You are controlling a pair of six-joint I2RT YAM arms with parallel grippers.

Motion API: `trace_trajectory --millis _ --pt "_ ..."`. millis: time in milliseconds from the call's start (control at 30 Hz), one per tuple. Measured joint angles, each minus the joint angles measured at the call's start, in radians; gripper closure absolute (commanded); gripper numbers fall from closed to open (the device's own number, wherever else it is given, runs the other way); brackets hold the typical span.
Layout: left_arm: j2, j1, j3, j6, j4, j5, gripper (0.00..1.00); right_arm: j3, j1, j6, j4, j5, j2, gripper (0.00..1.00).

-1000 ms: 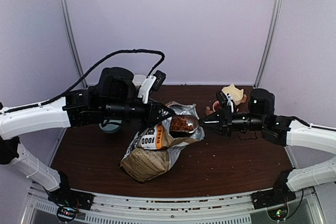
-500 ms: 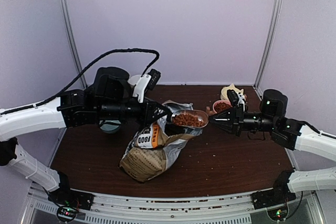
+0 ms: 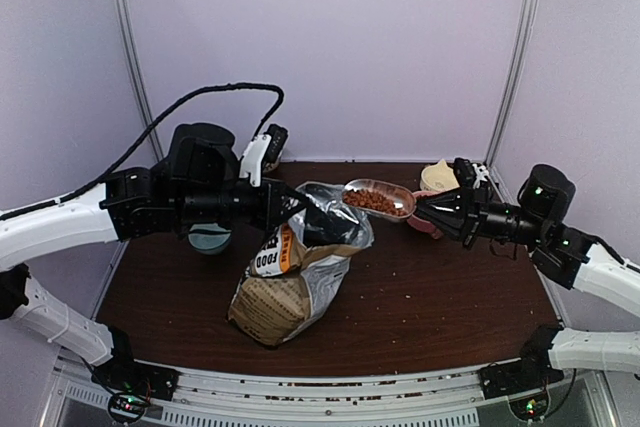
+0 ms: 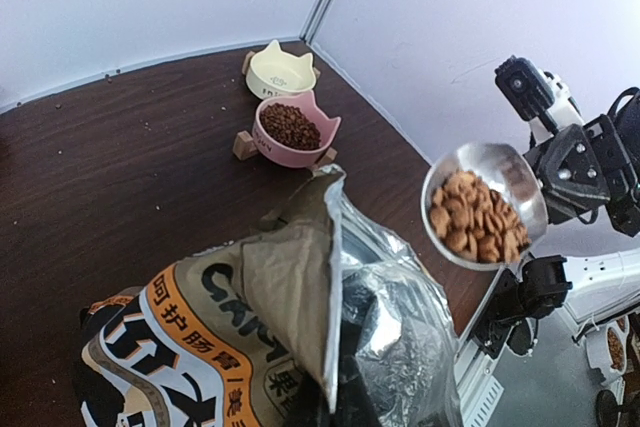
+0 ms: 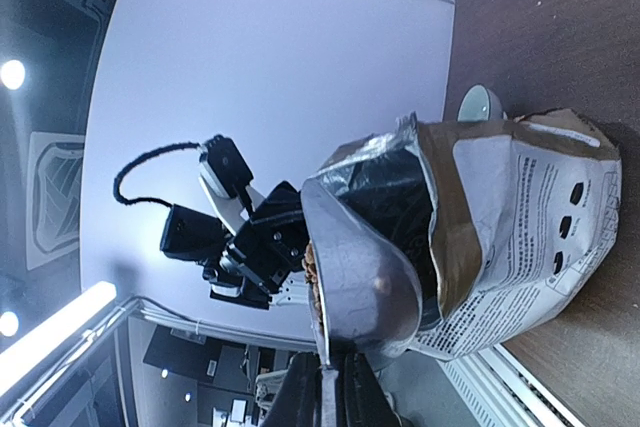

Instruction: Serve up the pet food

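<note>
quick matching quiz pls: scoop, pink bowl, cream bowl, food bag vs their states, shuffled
1 metal scoop
2 pink bowl
3 cream bowl
4 kraft bag

a empty
b top edge pinched by the left gripper
c full of kibble, on the table
d full of kibble, held up by the right gripper

Pairs: 1-d, 2-c, 3-a, 4-b
</note>
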Motion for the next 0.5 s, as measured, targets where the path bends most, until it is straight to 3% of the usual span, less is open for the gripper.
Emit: trace_trajectory --millis 500 --pt "-0.011 0.018 -0.003 0.001 -0.008 0.006 1.0 0.106 -0.415 0.092 0.009 0.026 0.071 1.0"
